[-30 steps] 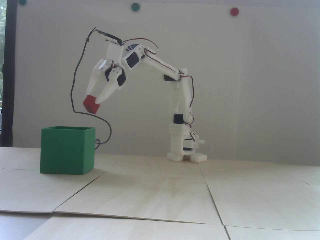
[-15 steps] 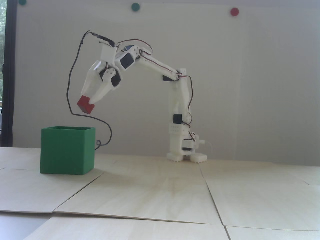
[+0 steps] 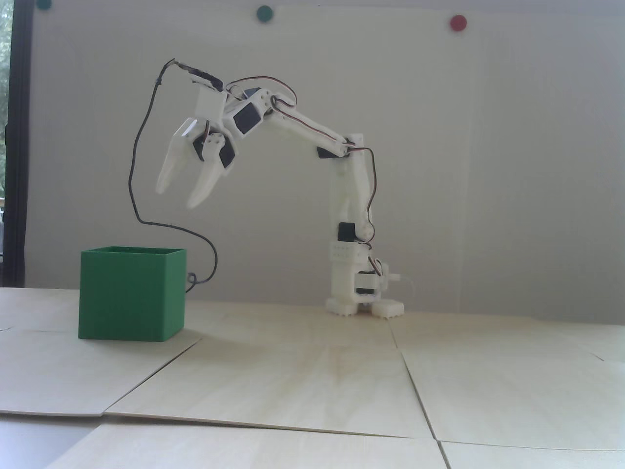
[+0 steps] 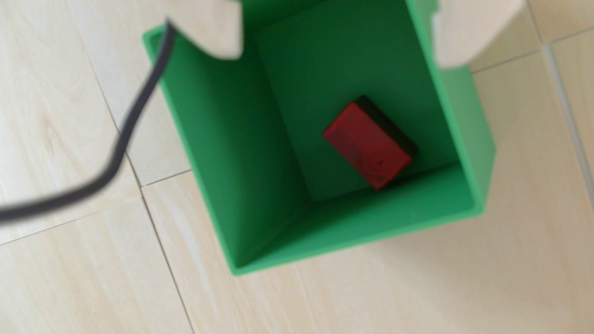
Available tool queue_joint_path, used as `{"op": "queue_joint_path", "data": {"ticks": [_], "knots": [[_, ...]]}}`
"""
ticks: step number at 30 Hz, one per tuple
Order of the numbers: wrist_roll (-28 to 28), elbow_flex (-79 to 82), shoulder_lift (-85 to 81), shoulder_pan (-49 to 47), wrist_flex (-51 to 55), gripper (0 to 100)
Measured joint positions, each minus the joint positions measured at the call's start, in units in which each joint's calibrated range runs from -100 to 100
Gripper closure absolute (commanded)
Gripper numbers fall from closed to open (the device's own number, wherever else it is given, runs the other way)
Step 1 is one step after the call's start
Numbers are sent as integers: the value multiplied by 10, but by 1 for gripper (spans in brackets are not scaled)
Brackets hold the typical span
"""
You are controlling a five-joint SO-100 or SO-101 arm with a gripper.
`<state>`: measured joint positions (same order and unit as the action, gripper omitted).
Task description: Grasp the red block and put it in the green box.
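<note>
In the wrist view the red block [image 4: 366, 146] lies on the floor of the green box [image 4: 231, 135], near its right wall. My gripper [image 4: 340, 57] hangs open above the box, its two white fingertips spread wide at the top of that view with nothing between them. In the fixed view the gripper [image 3: 177, 195] is open in the air, above and slightly right of the green box [image 3: 132, 293], which stands at the left on the table. The box walls hide the block in the fixed view.
A black cable [image 3: 141, 166] loops from the wrist down behind the box; it also crosses the wrist view's left side [image 4: 128, 128]. The arm's white base [image 3: 364, 305] stands mid-table at the back. Round magnets [image 3: 458, 22] dot the wall.
The gripper carried the red block leftward over the box, then opened; the block left the fingers and now lies inside the box.
</note>
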<state>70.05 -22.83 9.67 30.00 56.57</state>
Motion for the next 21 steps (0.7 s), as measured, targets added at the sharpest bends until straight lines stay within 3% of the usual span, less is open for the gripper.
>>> {"op": "queue_joint_path", "data": {"ticks": [5, 9, 11, 13, 14, 21], "knots": [[-37, 56, -36, -31, 0, 81], [-94, 167, -144, -97, 17, 99], [-115, 245, -213, -129, 29, 97], [-134, 363, -308, -167, 36, 98], [-151, 495, -406, -206, 35, 98], [-167, 882, -668, -301, 35, 98]]}}
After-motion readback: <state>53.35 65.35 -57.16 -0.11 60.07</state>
